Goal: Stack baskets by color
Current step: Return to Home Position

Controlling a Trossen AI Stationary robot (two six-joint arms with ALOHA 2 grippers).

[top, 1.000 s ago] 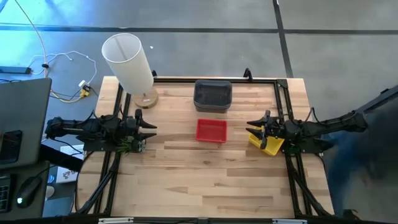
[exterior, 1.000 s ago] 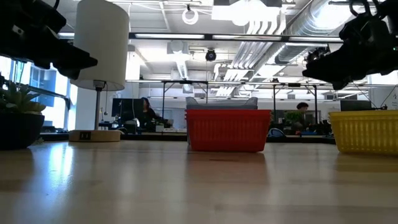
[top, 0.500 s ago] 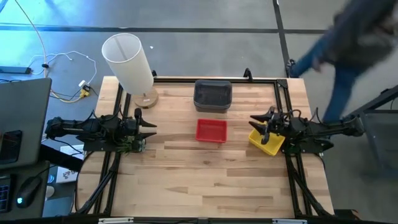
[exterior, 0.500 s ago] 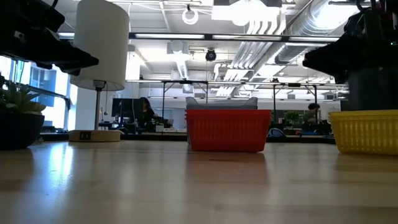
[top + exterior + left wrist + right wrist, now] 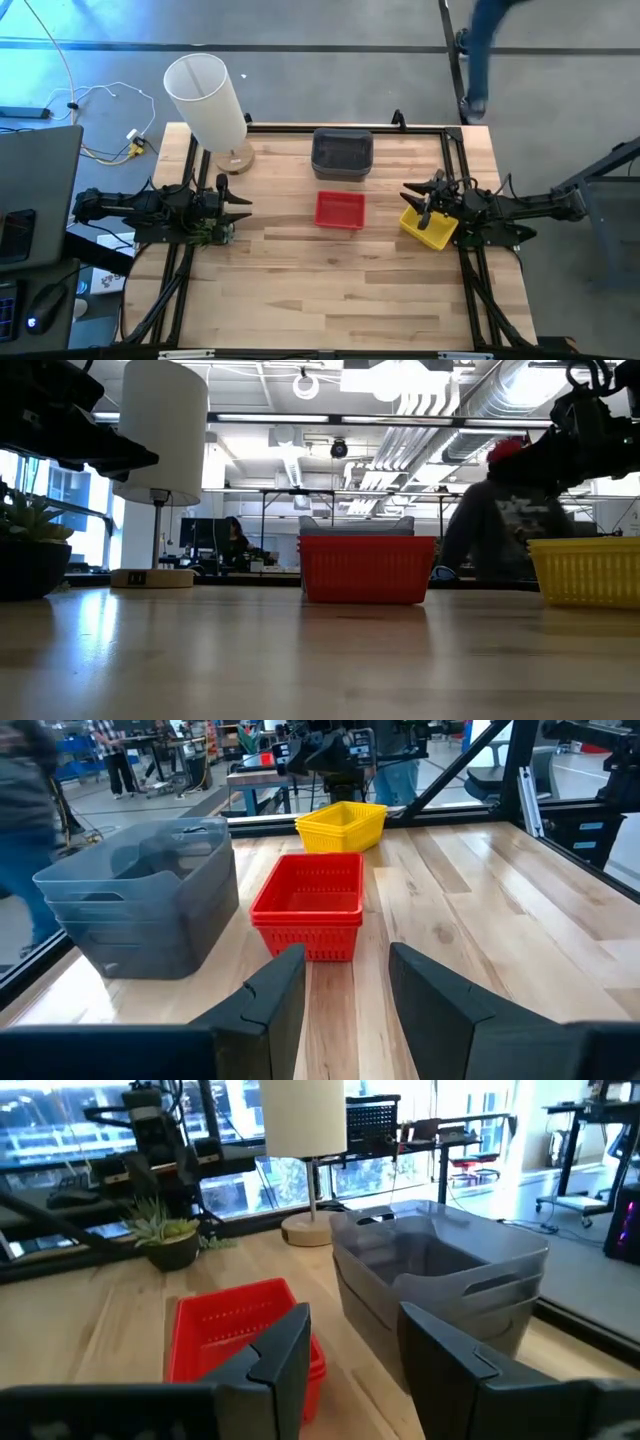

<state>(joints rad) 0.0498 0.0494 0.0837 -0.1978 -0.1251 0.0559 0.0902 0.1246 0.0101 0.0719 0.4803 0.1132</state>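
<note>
Left arm (image 5: 150, 208): lies along the bench's (image 5: 330, 290) left edge, raised off the wood. Its jaws stand apart with nothing between them, above a small green plant (image 5: 205, 234).
White lamp (image 5: 207, 98): far left corner, upright on its wooden base.
Grey baskets (image 5: 342, 152): nested in one stack, far middle of the bench.
Red baskets (image 5: 340, 210): nested at the centre, just in front of the grey ones, not touching them.
Yellow baskets (image 5: 435, 236): right side, turned at an angle, apart from the red.
Right arm (image 5: 520, 207): reaches in from the right. Its jaws hang over the yellow baskets, parted, gripping nothing.
Person (image 5: 482, 50): blurred, beyond the far right corner.
</note>
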